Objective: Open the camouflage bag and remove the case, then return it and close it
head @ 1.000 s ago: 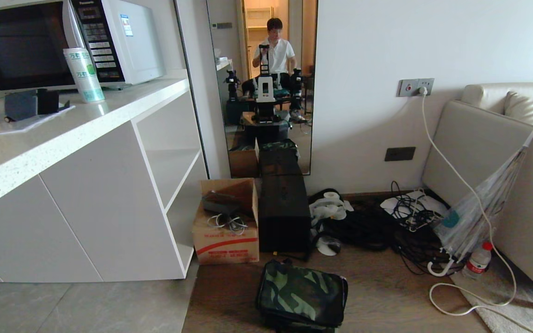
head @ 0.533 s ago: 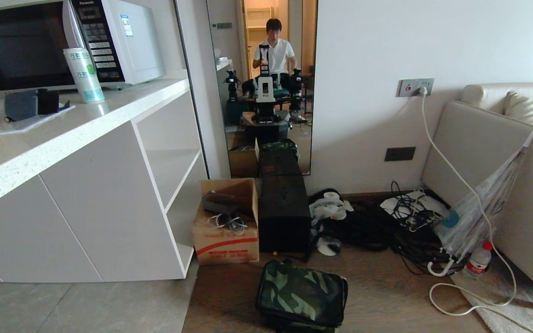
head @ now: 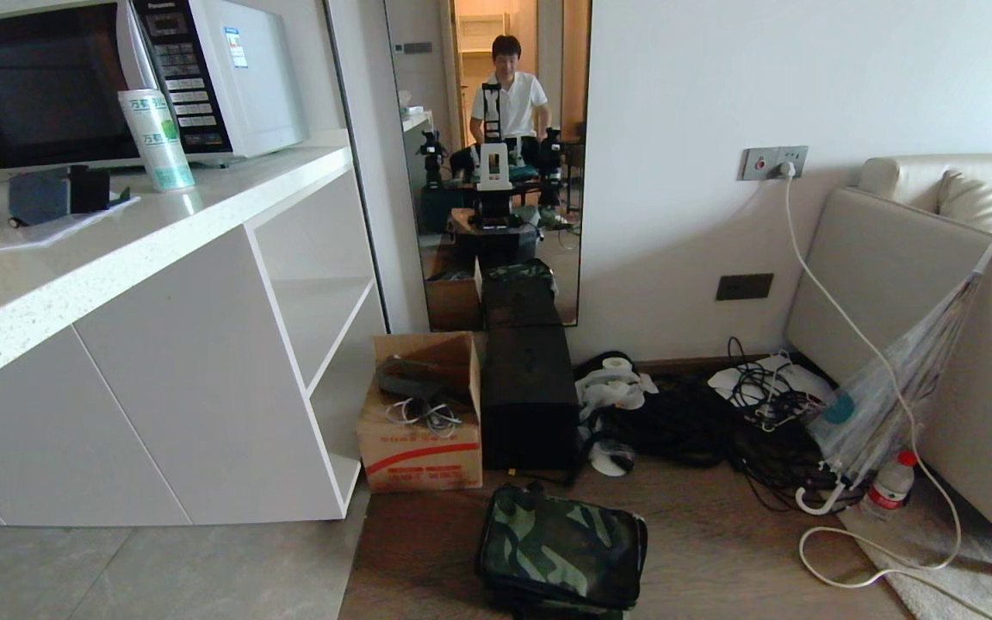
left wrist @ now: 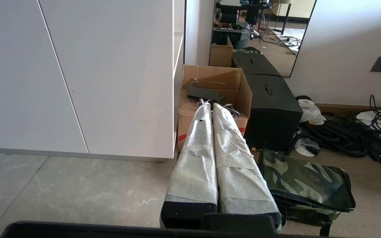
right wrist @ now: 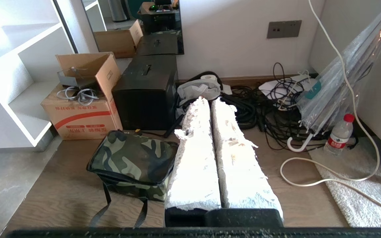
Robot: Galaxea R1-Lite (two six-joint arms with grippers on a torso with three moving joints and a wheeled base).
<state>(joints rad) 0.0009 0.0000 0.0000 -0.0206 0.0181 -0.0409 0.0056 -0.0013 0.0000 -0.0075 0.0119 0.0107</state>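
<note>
The camouflage bag (head: 561,551) lies flat on the wooden floor at the near middle, lid down, its black straps trailing toward me. It also shows in the left wrist view as the camouflage bag (left wrist: 306,181) and in the right wrist view as the camouflage bag (right wrist: 134,155). The case is out of view. My left gripper (left wrist: 209,104) hangs above the floor to the left of the bag, its white-wrapped fingers pressed together, holding nothing. My right gripper (right wrist: 207,100) hangs to the bag's right, also shut and empty. Neither arm shows in the head view.
Behind the bag stand a brown cardboard box (head: 420,430) and a taller black box (head: 529,400). A white cabinet (head: 160,387) is on the left. Tangled cables (head: 720,422), an umbrella (head: 892,387), a water bottle (head: 890,482) and a sofa (head: 909,284) fill the right. A mirror (head: 496,172) reflects a person.
</note>
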